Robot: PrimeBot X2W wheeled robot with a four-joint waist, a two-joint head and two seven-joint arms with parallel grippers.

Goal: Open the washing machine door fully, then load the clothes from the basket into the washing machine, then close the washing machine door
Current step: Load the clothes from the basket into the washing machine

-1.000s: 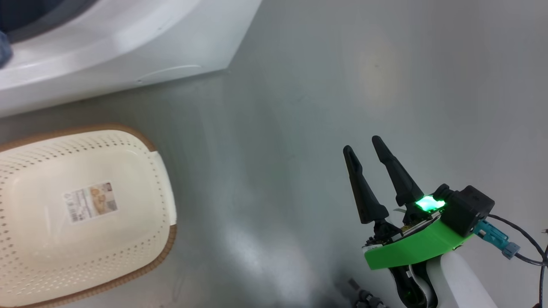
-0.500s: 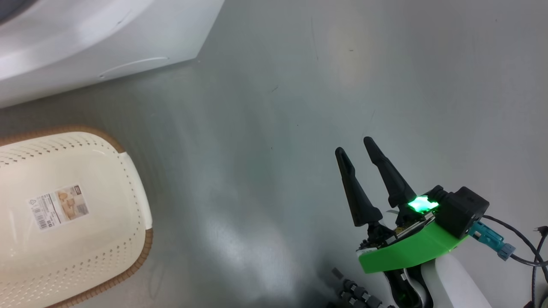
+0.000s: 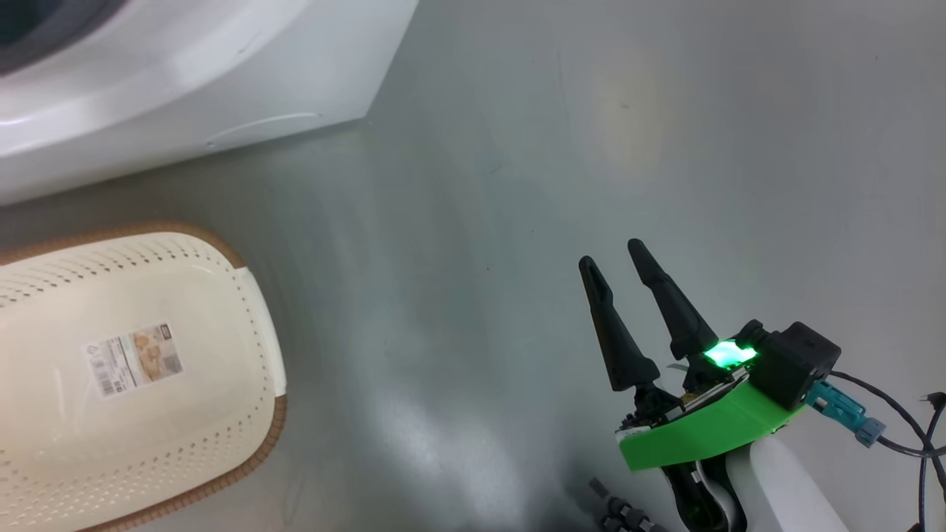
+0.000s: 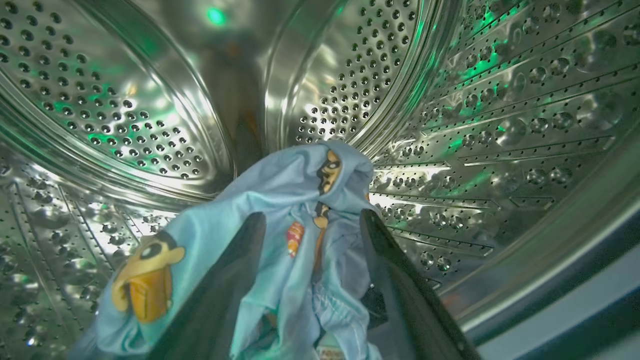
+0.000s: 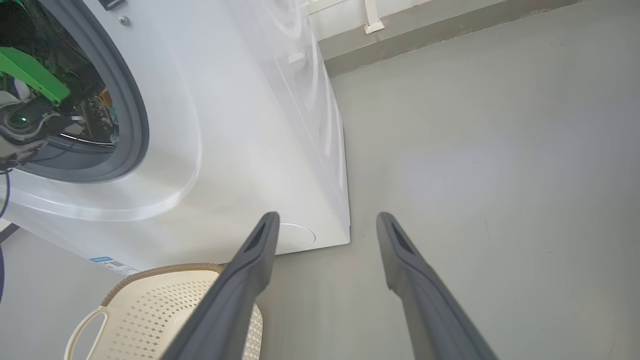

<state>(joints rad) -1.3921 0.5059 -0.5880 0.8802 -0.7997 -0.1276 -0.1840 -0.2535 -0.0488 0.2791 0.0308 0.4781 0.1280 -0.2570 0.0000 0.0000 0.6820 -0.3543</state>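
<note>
The white washing machine [image 5: 225, 125] stands at the far left on the grey floor [image 3: 517, 185]. The cream basket [image 3: 247, 332] sits on the floor just near of the machine's front, with a label [image 3: 133, 360] on its bottom. Inside the machine's steel drum [image 4: 150, 125] a light blue garment [image 4: 280, 190] with orange prints drapes over the left gripper [image 4: 312, 215], whose jaws stand apart with the cloth loose between them. The right gripper [image 3: 612, 253] hangs over the floor at the right, jaws apart.
</note>
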